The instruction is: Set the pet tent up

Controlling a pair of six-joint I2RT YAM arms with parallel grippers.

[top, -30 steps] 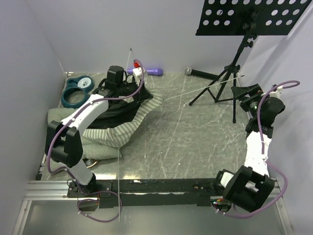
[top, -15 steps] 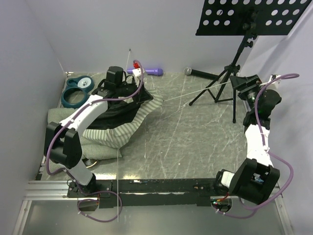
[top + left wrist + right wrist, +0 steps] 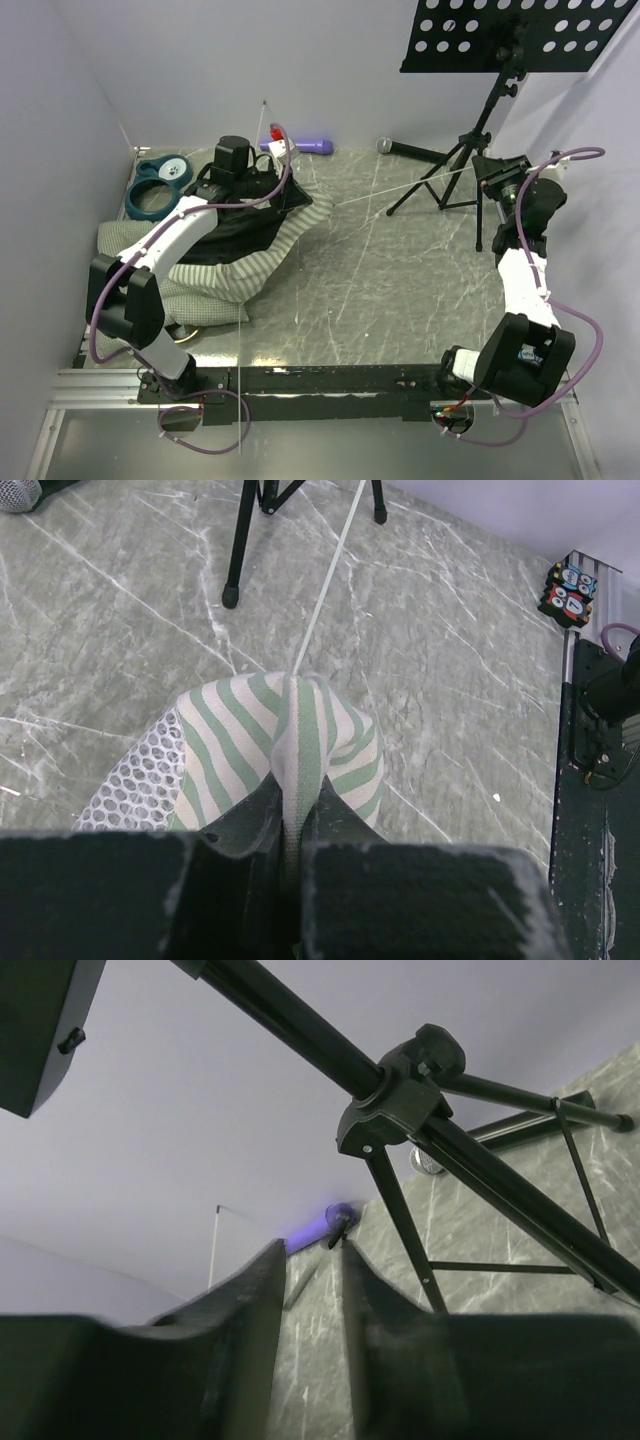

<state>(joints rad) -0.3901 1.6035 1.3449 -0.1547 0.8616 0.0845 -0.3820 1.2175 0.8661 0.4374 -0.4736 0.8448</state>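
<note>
The middle and near right of the worktop lie bare, so an arm can pass freely there. The music stand splays its legs over the far right corner (a thin white pole slants across in front of them). The pet tent fills the left edge, with blue rings in the far left corner.
</note>
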